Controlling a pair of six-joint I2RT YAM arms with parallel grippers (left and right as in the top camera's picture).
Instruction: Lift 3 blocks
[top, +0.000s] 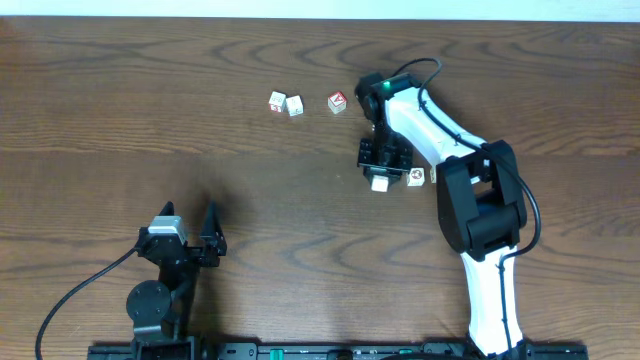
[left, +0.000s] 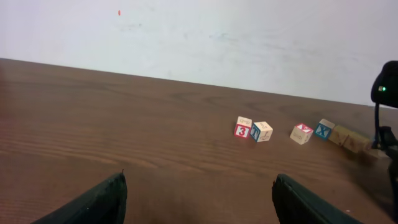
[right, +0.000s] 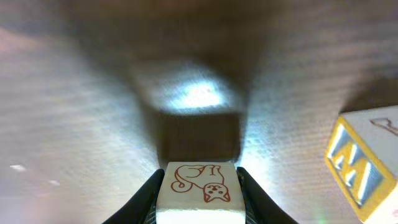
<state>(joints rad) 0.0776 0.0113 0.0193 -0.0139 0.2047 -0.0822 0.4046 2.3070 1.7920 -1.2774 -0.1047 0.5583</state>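
My right gripper (top: 380, 178) is shut on one of the blocks (right: 200, 186), a cream-white cube with a reddish-brown cat drawn on its face. It hangs a little above the table with its shadow beneath. In the overhead view this block (top: 380, 184) sits at the fingertips, right of centre. Just to its right lie two small pale cubes (top: 415, 176) (top: 433, 175), the nearer one with a reddish mark on top. The left gripper (top: 190, 214) stands open near the front left, far from all cubes, with nothing between its fingers (left: 99, 202).
Three other cubes lie in a row at the back: a red-marked one (top: 277, 102), a white one (top: 295, 105) and a red-faced one (top: 337, 102). A cube with a yellow-rimmed blue letter face (right: 364, 163) lies close to the right of the held block.
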